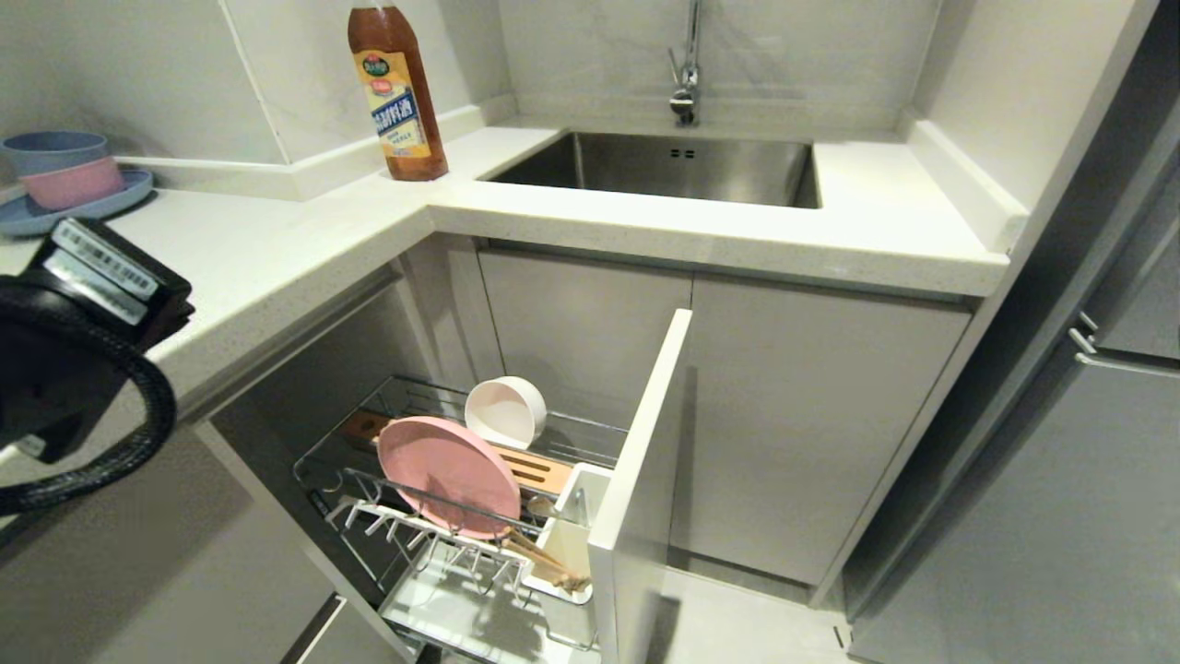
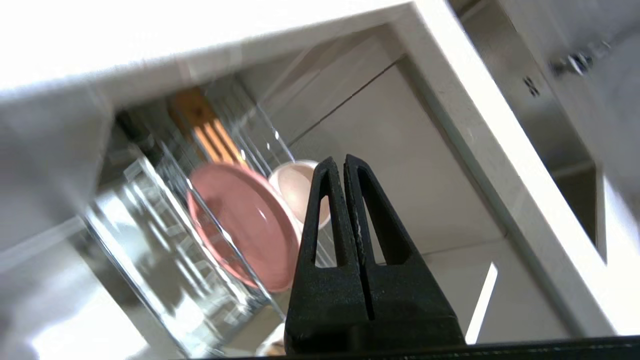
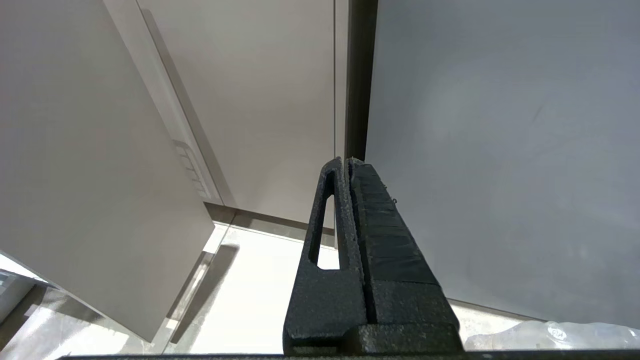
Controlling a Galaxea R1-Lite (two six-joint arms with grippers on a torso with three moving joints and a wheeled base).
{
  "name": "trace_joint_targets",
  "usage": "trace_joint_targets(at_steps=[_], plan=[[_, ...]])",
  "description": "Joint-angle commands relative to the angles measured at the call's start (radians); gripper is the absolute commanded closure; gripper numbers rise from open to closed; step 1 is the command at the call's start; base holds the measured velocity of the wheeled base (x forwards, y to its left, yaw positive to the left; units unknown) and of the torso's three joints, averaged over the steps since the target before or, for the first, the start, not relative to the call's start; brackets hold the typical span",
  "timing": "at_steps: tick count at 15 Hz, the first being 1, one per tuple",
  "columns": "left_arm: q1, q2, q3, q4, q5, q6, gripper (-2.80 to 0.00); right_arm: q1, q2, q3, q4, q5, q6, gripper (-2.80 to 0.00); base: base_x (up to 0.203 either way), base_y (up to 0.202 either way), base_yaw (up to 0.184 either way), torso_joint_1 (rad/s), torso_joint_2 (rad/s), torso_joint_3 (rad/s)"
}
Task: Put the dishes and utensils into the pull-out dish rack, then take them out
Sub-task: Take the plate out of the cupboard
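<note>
A large flat round pink plate [image 1: 449,475] and a plain cream-white bowl [image 1: 504,411] stand in the chrome wire pull-out dish rack [image 1: 433,535], lower centre. The left gripper [image 2: 344,161] hovers empty, fingers pressed together; the right gripper [image 3: 346,162] is likewise closed.

Chopsticks [image 1: 544,558]: lower ends hidden inside utensil cup [image 1: 573,544].
Pink plate [image 1: 449,475]: lower rim hidden behind rack wires.
Fork: not discernible.
Dish rack [image 2: 165,260]: blurred in left wrist view.
Bottle [image 1: 396,92]: cap cut off at the top edge.
</note>
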Motion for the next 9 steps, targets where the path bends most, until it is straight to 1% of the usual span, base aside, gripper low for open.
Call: trace_joint_targets(at_steps=[1, 2, 4, 5, 7, 9], plan=[[0.006, -0.066, -0.008, 0.001, -0.003, 0.083, 0.00, 0.001, 0.000, 0.002, 0.000, 0.000, 0.001, 0.00, 0.000, 0.000, 0.000, 0.000, 0.00, 0.000], [0.012, -0.094, -0.015, 0.001, -0.016, 0.151, 0.00, 0.001, 0.000, 0.002, 0.000, 0.000, 0.001, 0.00, 0.000, 0.000, 0.000, 0.000, 0.00, 0.000], [0.037, -0.147, -0.022, 0.001, -0.065, 0.255, 0.00, 0.001, 0.000, 0.002, 0.000, 0.000, 0.000, 0.00, 0.000, 0.000, 0.000, 0.000, 0.00, 0.000], [0.068, -0.176, -0.024, 0.002, -0.099, 0.293, 0.00, 0.001, 0.000, 0.002, 0.000, 0.000, 0.000, 0.00, 0.000, 0.000, 0.000, 0.000, 0.00, 0.000], [0.158, -0.230, -0.024, 0.003, -0.174, 0.366, 0.00, 0.001, 0.000, 0.003, 0.000, 0.000, 0.000, 0.00, 0.000, 0.000, 0.000, 0.000, 0.00, 0.000], [0.258, -0.302, -0.022, 0.005, -0.285, 0.455, 0.00, 0.001, 0.000, 0.002, 0.000, 0.000, -0.001, 0.00, 0.000, 0.000, 0.000, 0.000, 0.00, 0.000]])
